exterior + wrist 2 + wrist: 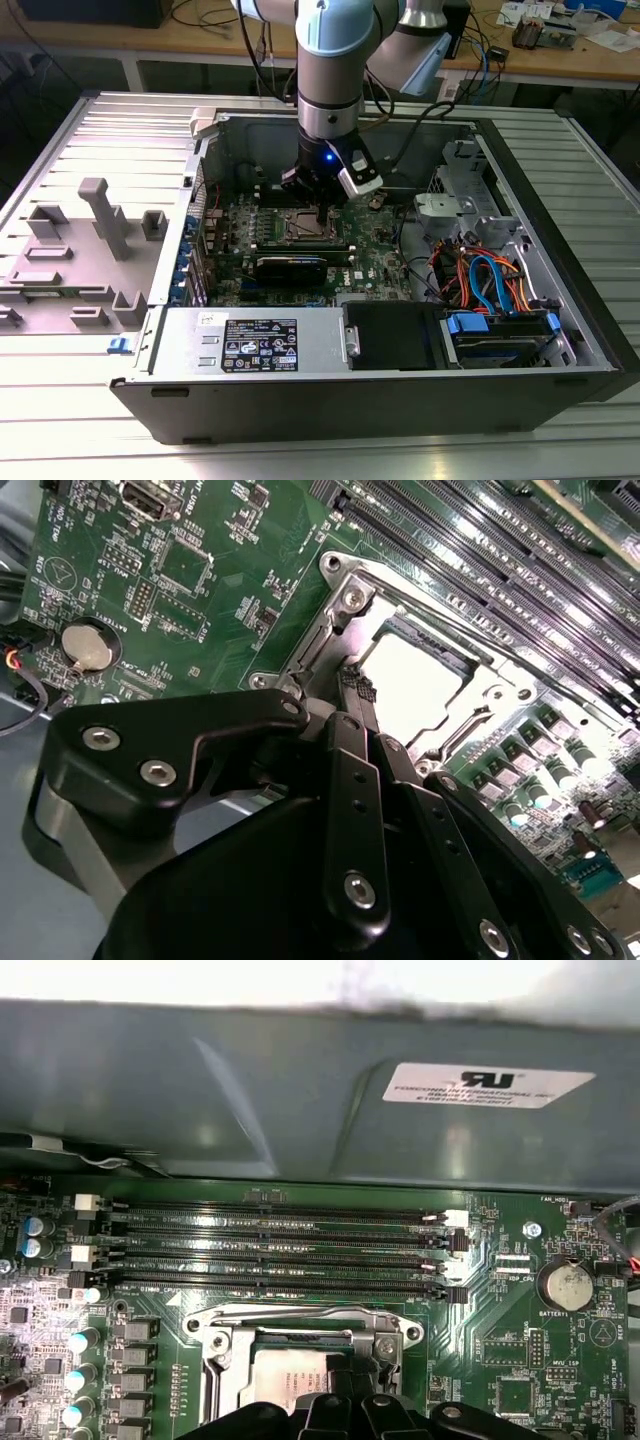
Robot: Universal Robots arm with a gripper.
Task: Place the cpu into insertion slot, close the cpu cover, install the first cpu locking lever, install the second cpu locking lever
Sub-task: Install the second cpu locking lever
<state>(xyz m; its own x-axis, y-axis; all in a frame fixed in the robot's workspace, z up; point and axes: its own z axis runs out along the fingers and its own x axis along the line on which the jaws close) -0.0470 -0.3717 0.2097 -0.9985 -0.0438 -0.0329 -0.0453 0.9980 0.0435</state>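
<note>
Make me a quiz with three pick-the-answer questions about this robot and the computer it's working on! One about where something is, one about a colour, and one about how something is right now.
1. Where is the gripper?
A) over the blue cables
B) over the cpu socket
C) over the grey tray outside the case

2. What colour is the motherboard?
A) red
B) white
C) green

3. How is the cpu right now?
A) lying in its socket
B) held up in the air
C) lying on the table outside the case

Answers:
1 B: the exterior view shows it down at the socket in the middle of the board.
2 C: both wrist views show a green board.
3 A: its silver top shows through the cut-out of the cpu cover, which lies flat over it.
</note>
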